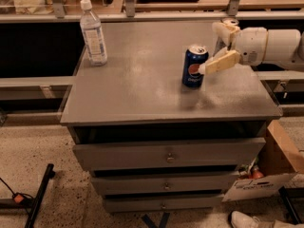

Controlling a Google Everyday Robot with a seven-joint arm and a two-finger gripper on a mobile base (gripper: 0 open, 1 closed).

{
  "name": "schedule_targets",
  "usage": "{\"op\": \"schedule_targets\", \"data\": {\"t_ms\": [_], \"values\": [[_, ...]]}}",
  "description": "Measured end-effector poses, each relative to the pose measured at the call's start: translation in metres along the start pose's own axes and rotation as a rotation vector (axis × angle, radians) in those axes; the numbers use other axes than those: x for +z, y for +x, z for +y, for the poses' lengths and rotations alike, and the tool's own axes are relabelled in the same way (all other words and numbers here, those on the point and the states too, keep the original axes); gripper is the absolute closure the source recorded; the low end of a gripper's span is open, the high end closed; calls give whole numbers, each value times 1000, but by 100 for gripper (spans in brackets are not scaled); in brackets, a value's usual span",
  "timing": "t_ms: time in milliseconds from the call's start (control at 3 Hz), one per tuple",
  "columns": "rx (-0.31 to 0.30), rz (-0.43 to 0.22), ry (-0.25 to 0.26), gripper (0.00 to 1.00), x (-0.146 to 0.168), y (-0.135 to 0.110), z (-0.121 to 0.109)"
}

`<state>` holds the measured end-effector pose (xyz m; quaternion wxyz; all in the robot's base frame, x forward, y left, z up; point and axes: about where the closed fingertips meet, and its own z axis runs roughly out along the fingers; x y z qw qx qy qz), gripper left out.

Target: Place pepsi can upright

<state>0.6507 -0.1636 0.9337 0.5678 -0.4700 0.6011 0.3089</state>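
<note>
The pepsi can (pixel 194 66), dark blue with a silver top and a round logo, stands upright on the grey cabinet top (pixel 142 89), right of the middle. My gripper (pixel 212 48) is open just to the right of the can. Its near finger (pixel 221 61) reaches to the can's right side, and the far finger (pixel 224 31) is behind and apart from it. The gripper holds nothing.
A clear water bottle (pixel 93 34) stands at the back left of the top. A silver can (pixel 232 21) is mostly hidden behind the gripper at the back right. A cardboard box (pixel 275 165) sits on the floor to the right of the drawers.
</note>
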Motion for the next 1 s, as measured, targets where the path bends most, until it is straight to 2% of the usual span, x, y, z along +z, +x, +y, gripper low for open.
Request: {"op": "schedule_targets", "data": {"t_ms": [333, 667, 1000], "values": [[-47, 168, 91, 0, -15, -12, -7], [-73, 204, 117, 0, -16, -21, -8], [-70, 200, 114, 0, -15, -20, -8]]}}
